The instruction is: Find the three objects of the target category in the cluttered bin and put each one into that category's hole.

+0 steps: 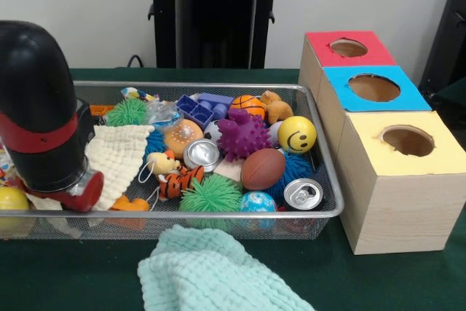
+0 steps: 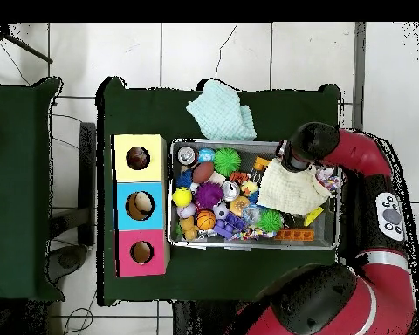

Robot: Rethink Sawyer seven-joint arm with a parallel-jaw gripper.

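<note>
A: What's the count in the wire mesh bin (image 1: 331, 180)?

B: Two silver cans, one upright near the middle (image 1: 201, 154) and one at the front right corner (image 1: 301, 194). Two green spiky balls, the larger (image 1: 211, 196) at the front edge and the smaller (image 1: 128, 112) toward the back. One each of a purple spiky ball (image 1: 244, 135), a brown football (image 1: 263, 169), a yellow smiley ball (image 1: 297, 134), a small basketball (image 1: 248, 105), a blue globe ball (image 1: 258, 202), a striped tiger toy (image 1: 178, 181) and a blue plastic tray (image 1: 196, 111). A cream cloth (image 1: 116, 154) lies over the bin's left part.

A: And the sorting boxes?

B: Three in a row just beside the bin: red-topped (image 1: 342, 50), blue-topped (image 1: 373, 89) and yellow-topped (image 1: 399, 147), each with one round hole. From overhead, something pale shows inside the blue box's hole (image 2: 140, 205); the other two holes look dark.

A: Where's the arm?

B: The red and black arm (image 1: 38, 118) reaches down into the bin's left end, by the cream cloth. The gripper (image 2: 287, 162) is hidden beneath the arm's wrist, so whether its claw is apart or together cannot be told.

A: The setting?

B: A dark green tabletop (image 1: 87, 274), with a mint-green cloth (image 1: 215, 274) lying in front of the bin. Overhead, the floor (image 2: 248, 52) is pale tile, and a second green table (image 2: 17, 183) stands alongside.
</note>
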